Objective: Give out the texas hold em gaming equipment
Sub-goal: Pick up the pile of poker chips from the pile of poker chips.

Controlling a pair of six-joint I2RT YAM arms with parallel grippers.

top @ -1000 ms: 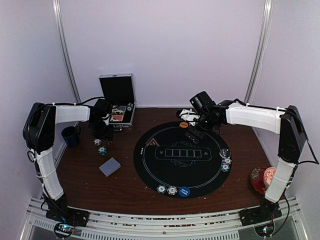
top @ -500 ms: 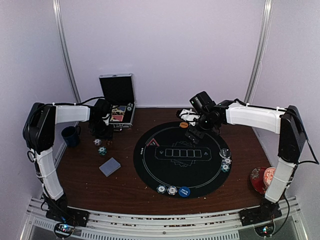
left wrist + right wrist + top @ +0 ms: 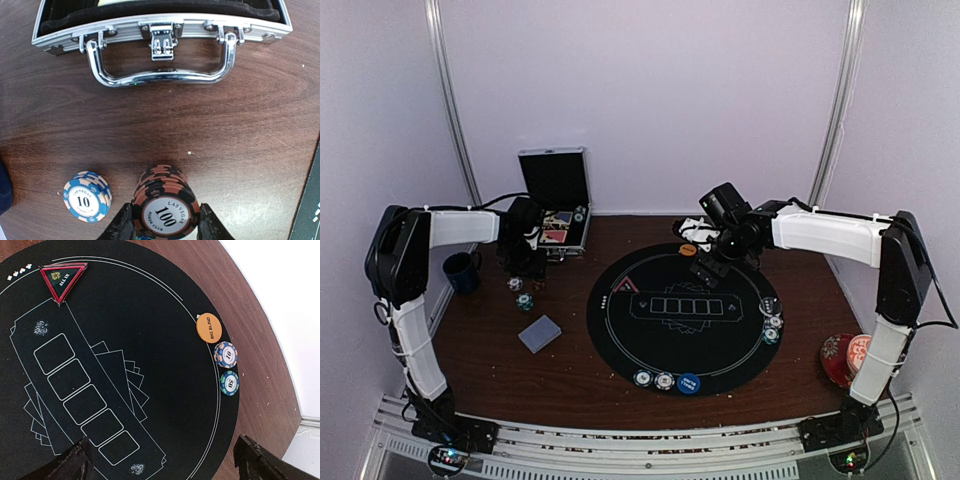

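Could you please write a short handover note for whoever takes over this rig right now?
Left end effector: shut on the 100-chip stack, in front of the open case.
Right end effector: open, holding nothing, over the mat.
Done: all-in triangle on the mat; big blind button, 10 chip and 50 chip at its rim; blue button with chips at the near rim.
Left: the 100-chip stack, 10-chip stack and card deck lie off the mat.

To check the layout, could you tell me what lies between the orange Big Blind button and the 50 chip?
The right wrist view shows a blue 10 chip between the Big Blind button and the 50 chip.
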